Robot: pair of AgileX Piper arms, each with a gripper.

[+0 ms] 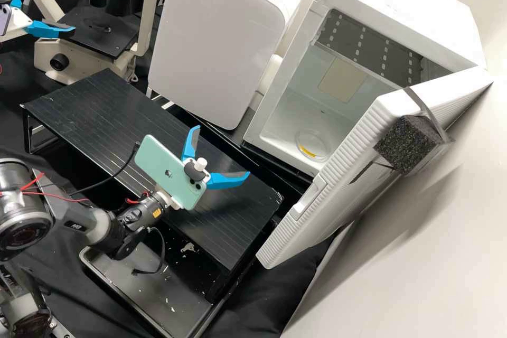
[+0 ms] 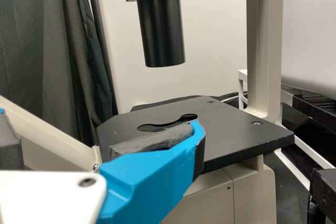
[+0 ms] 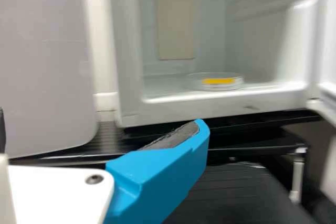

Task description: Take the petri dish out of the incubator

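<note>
Inside the white incubator (image 1: 285, 111), its door swung open, a clear petri dish (image 1: 312, 143) with a yellow strip lies on the floor near the opening. My right gripper (image 1: 223, 151) is open above the black platform, outside the incubator and apart from the dish. In the right wrist view, beyond the right gripper (image 3: 102, 127), the petri dish (image 3: 216, 81) rests just behind the front sill of the incubator (image 3: 226, 109). Over by the microscope, my left gripper (image 1: 53, 9) stands open; the left wrist view has the left gripper (image 2: 100, 129) in front of the microscope stage.
The open door (image 1: 338, 169) with a black foam block (image 1: 406, 145) slants along the right. A white box-like device (image 1: 216, 42) stands left of the incubator. The ridged black platform (image 1: 105, 116) lies before both, and the microscope stage (image 1: 97, 37) is at the back left.
</note>
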